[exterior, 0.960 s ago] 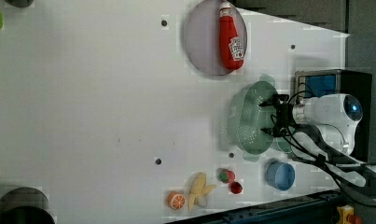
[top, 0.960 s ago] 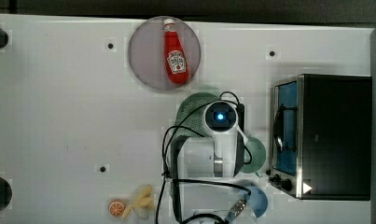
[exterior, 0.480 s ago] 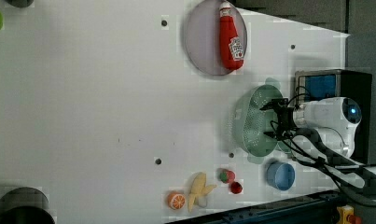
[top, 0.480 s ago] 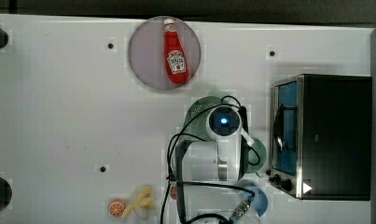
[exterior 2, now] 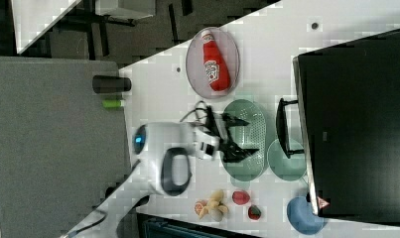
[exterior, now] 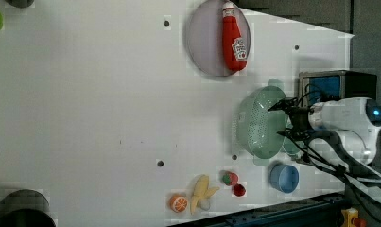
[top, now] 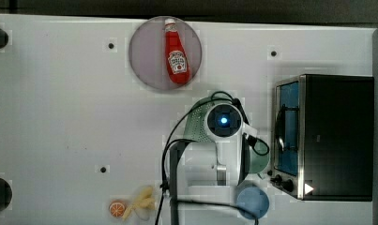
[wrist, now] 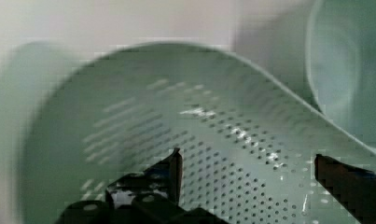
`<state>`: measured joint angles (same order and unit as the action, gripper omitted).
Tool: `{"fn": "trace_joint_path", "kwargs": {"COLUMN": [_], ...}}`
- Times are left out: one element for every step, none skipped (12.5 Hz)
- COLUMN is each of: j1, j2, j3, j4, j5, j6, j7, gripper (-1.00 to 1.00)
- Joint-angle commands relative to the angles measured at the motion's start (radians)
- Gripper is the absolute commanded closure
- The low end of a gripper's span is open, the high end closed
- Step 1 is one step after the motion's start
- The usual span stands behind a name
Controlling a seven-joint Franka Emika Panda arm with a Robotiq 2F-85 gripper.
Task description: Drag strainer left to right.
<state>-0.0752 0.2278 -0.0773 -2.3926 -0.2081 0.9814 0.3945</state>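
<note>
One spread gripper, one crowded strainer: we are poised over the colander's bowl with nothing yet in our grasp.

We are hovering with our fingers wide apart above the pale green strainer, which is sitting on the white table toward the edge where the black toaster oven stands, just beside it. We are judging the neighbours to be the hazard: a smooth mint bowl is lying right against the strainer's rim, and a blue bowl is waiting near the table's edge. Dragging with a poor hold on the rim risks the strainer slipping free, tipping, or shoving either bowl into the oven.
</note>
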Motion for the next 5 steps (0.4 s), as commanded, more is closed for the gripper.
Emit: {"fn": "trace_joint_path", "kwargs": {"j1": [0.025, 0.025, 0.026, 0.028, 0.03], "j2": [-0.191, -0.249, -0.307, -0.363, -0.416], "j3": [0.023, 0.033, 0.046, 0.062, 0.079], "j4": [0.044, 0.056, 0.072, 0.092, 0.117], "j5": [0.02, 0.03, 0.039, 0.056, 0.072], "j6": [-0.068, -0.134, -0.211, -0.299, -0.4], "j7": [-0.247, -0.247, -0.247, -0.247, -0.248], "gripper": [-1.0, -1.0, -1.0, -1.0, -1.0]}}
